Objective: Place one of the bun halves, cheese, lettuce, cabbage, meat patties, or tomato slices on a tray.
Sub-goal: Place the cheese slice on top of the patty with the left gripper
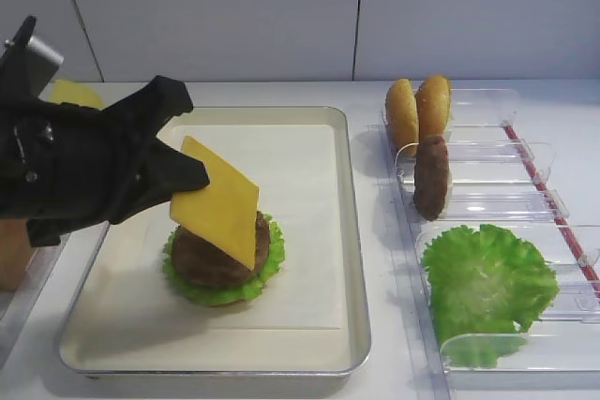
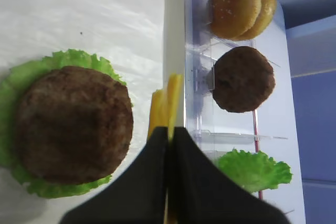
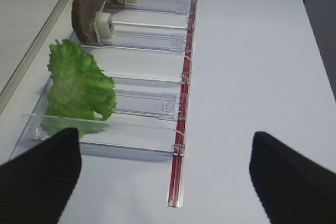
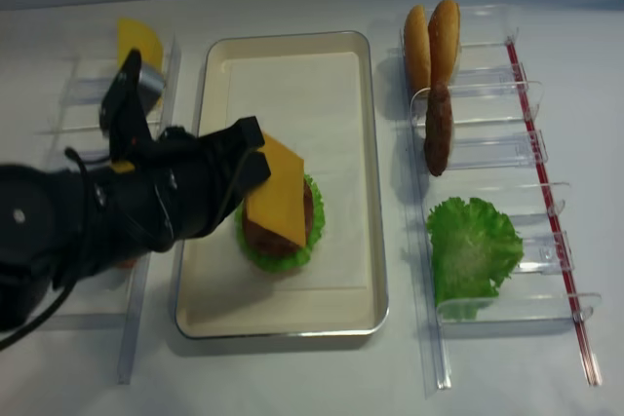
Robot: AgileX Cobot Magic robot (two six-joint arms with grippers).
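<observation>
- Now over the tray [image 1: 342, 231], left side: left gripper [image 1: 183, 175] pinched tight on one corner of the cheese [image 1: 217, 201], fingers pressed flat against the slice with no gap between them.
- Held tilted, that orange-yellow square, high corner at the fingers, low corner reaching down over the patty [image 1: 211, 255]; whether touching the meat or just above it, cannot tell.
- From the left wrist view: slice seen edge-on as a thin yellow strip [image 2: 167, 106] rising out of the closed black fingers [image 2: 149, 177], just right of the patty [image 2: 73, 124].
- Lying on the tray's white paper lining: bun half with a frilly lettuce leaf [image 1: 225, 292] and the dark brown patty stacked on it, green frill showing all round the meat.
- On the right of the tray, a row of clear plastic bins [image 1: 525, 175]: two bun halves [image 1: 419, 110] standing on edge in the far bin, a second patty [image 1: 432, 175] upright in the next, a loose lettuce leaf [image 1: 487, 283] spread across the near ones.
- Along the bins' outer side, a thin red strip [image 3: 181, 129].
- Right gripper [image 3: 165, 174]: black fingers spread wide apart at the bottom corners of its own view, holding nothing, hanging above the white table [image 3: 262, 66] near the lettuce bin.
- At far left, behind the left arm, a paler yellow slice [image 4: 139, 43] in another clear bin.
</observation>
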